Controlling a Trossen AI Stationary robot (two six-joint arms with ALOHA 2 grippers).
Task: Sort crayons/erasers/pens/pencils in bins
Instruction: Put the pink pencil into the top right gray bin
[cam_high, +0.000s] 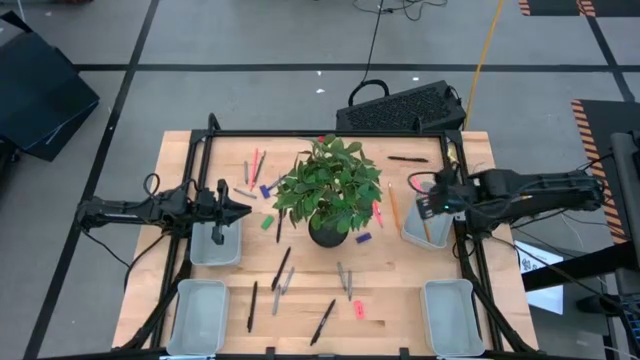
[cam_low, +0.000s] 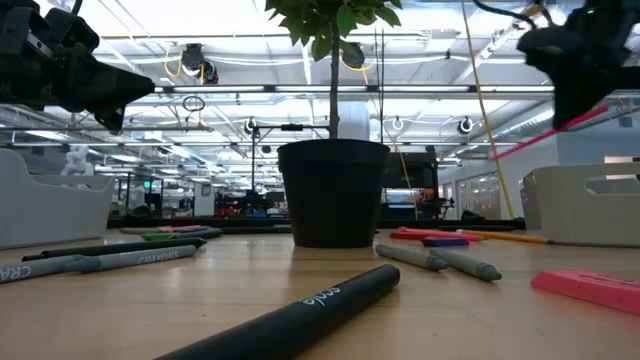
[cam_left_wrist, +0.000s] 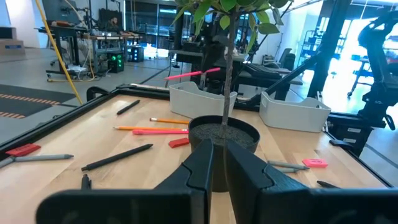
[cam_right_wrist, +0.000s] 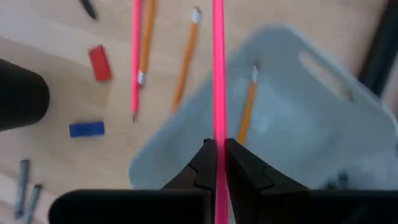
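High view: right end effector (cam_high: 432, 207) sits above the shallow pale grey-white plastic bin (cam_high: 424, 222) at the desk's right edge, fingers clamped on a long thin pink pencil (cam_high: 426, 207). Left end effector (cam_high: 238, 210) hangs over the matching bin (cam_high: 214, 244) near the left edge, fingers slightly apart, nothing in them. Dark round plant pot (cam_high: 328, 231) with a leafy plant stands mid-desk. Slim black pens (cam_high: 281, 268) and grey crayons (cam_high: 343, 277) lie scattered toward the front edge, with bare wood between them. Two more bins (cam_high: 198, 315) sit at the front corners.

Low view: pink pencil (cam_low: 560, 128) tilts up off the desk, above the right bin's wall (cam_low: 585, 205).

Left wrist view: left fingers (cam_left_wrist: 202, 171) slightly apart, aimed at the pot (cam_left_wrist: 224, 138).

Right wrist view: pink pencil (cam_right_wrist: 217, 74) is pinched between the fingers (cam_right_wrist: 202, 167), running over the bin's rim (cam_right_wrist: 186, 121). One orange pencil (cam_right_wrist: 246, 107) lies inside the bin; two more, a red eraser (cam_right_wrist: 99, 63) and a blue eraser (cam_right_wrist: 86, 129) lie on the desk just beside it.
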